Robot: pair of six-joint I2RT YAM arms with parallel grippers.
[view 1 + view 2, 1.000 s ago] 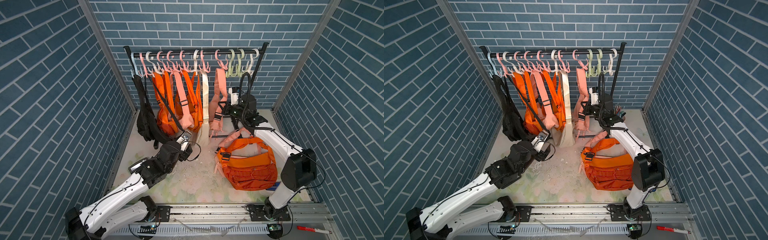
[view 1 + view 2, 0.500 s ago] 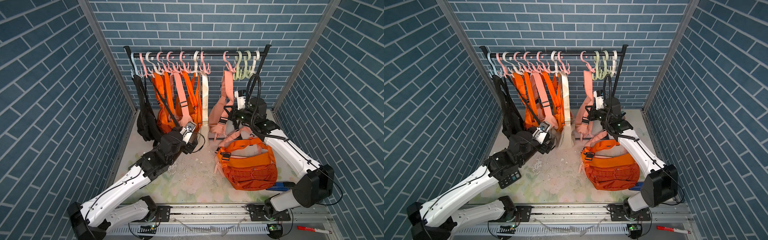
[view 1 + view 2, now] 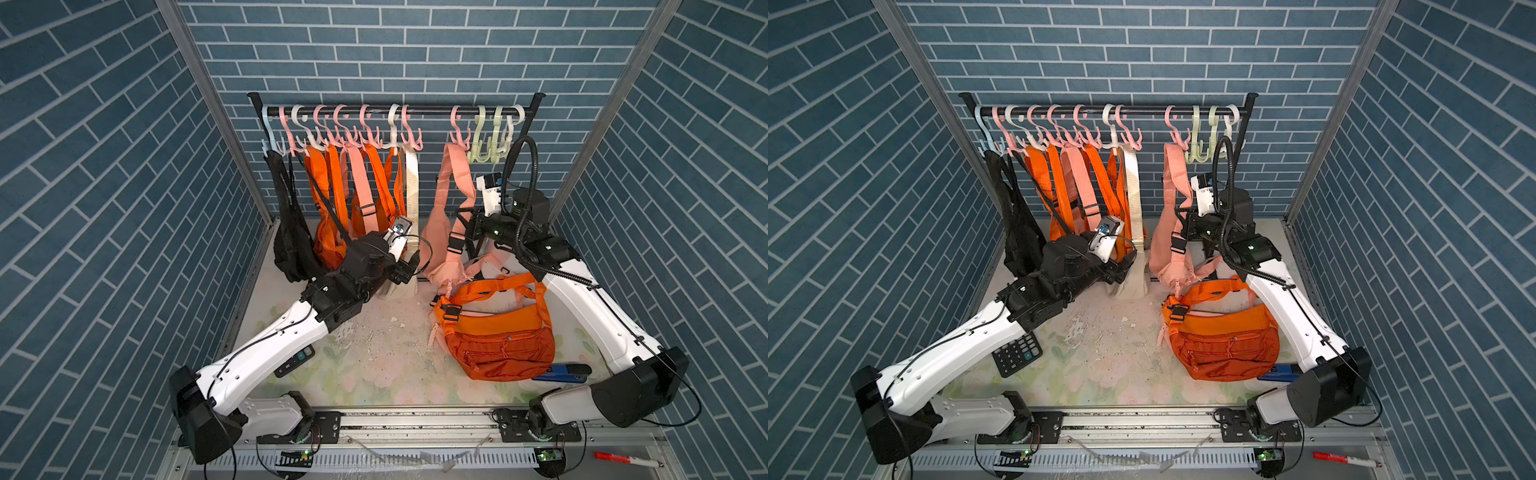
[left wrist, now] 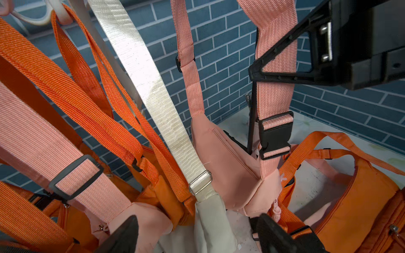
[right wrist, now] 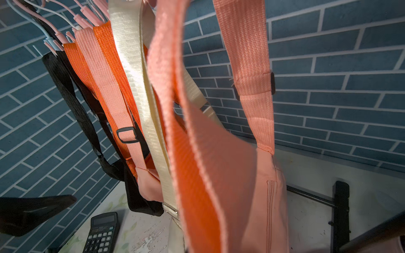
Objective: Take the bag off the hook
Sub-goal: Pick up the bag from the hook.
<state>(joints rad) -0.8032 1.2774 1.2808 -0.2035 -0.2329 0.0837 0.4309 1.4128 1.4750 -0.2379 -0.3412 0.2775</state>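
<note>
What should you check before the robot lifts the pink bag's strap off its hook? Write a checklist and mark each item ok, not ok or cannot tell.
1. The right gripper is shut on the pink strap: ok.
2. The pink strap is free of the pink hook: not ok, it hangs over a prong.
3. The left gripper is open and holds nothing: ok.
4. The buckle on the pink strap is clipped shut: ok.
5. The green hooks are clear of the strap's way up: cannot tell, they hang close beside the pink hook.
</note>
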